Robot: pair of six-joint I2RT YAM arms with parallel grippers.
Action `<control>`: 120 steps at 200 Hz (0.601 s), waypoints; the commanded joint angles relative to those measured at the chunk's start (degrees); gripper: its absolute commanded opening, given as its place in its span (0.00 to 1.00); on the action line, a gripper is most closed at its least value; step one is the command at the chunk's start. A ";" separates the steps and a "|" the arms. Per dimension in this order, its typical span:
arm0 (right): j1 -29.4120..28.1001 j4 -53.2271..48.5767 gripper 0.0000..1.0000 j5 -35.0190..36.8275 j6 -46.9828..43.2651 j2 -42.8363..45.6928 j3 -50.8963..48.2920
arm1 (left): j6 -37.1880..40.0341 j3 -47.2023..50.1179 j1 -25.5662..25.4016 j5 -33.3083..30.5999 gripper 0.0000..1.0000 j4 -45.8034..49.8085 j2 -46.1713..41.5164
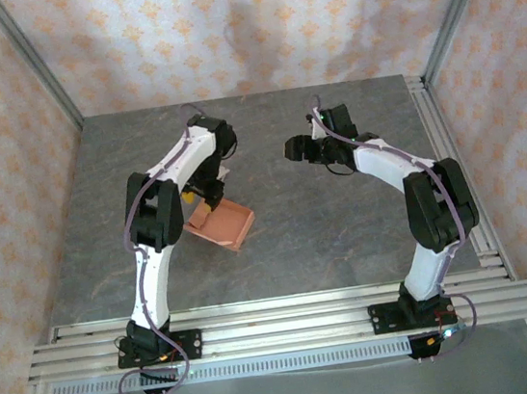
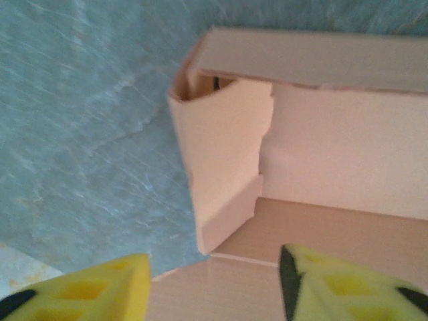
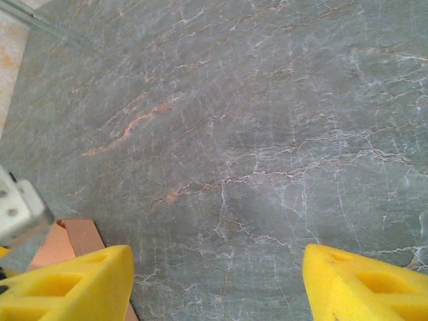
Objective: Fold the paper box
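Observation:
The salmon-orange paper box lies on the grey table left of centre, partly folded into a low tray. My left gripper hangs over its back left edge. In the left wrist view the box shows raised walls and a folded-in corner flap, and my left gripper stands open with its yellow fingers astride the near card edge, not closed on it. My right gripper is held above the table's middle, apart from the box. In the right wrist view it is open over bare stone, a box corner at lower left.
The grey marbled table stretches between patterned walls. Aluminium rails run along the near edge and the right side. A white part of the left arm shows at the left edge of the right wrist view.

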State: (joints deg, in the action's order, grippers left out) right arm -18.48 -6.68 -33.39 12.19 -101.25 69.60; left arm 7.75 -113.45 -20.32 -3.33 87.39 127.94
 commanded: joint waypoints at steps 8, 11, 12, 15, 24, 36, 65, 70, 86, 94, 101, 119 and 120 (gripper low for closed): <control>-2.89 -0.38 0.69 1.35 -6.08 1.48 0.12 | -3.85 3.27 0.06 -5.41 0.67 -11.03 -12.11; -3.31 -0.43 0.70 1.59 -6.59 1.37 0.29 | -4.61 3.89 0.10 -5.94 0.67 -12.27 -12.96; -3.49 -0.52 0.70 1.67 -6.84 1.39 0.37 | -4.86 4.09 0.10 -6.23 0.67 -12.66 -13.28; -3.95 -0.69 0.70 1.97 -7.43 1.29 0.51 | -5.74 4.76 0.10 -7.02 0.67 -13.93 -13.97; -5.51 -1.76 0.72 3.04 -9.62 0.90 1.39 | -8.81 7.02 0.31 -9.54 0.71 -17.98 -17.15; -7.90 -2.94 0.74 5.05 -12.56 0.31 2.49 | -11.32 10.98 0.78 -8.61 0.73 -23.22 -22.20; -14.00 -3.08 0.75 9.01 -16.95 -1.93 4.89 | -16.79 18.90 1.61 -12.51 0.83 -31.24 -32.15; -15.08 -3.03 0.75 9.49 -17.72 -2.46 5.36 | -17.63 20.62 1.96 -12.58 0.82 -32.34 -33.97; -18.72 -2.34 0.76 12.56 -19.02 -4.67 6.99 | -19.88 27.35 3.02 -13.58 0.83 -36.95 -40.74; -20.27 -2.19 0.76 13.95 -19.12 -6.02 8.01 | -20.50 31.25 3.86 -13.37 0.83 -39.59 -44.48; -21.42 -2.03 0.76 14.66 -19.07 -7.28 8.99 | -21.54 34.28 4.75 -13.64 0.84 -41.23 -47.70; -23.87 -1.93 0.75 16.32 -18.75 -10.60 11.49 | -24.52 41.51 7.34 -13.57 1.00 -44.13 -55.38; -24.01 -1.89 0.75 16.41 -18.76 -10.84 11.64 | -24.70 41.84 7.50 -13.51 1.00 -44.23 -55.84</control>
State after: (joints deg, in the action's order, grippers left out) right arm -40.18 -8.80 -22.13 -4.60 -108.05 77.89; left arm -11.14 -78.67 -15.77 -14.20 50.43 80.44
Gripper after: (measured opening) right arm 0.756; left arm 0.968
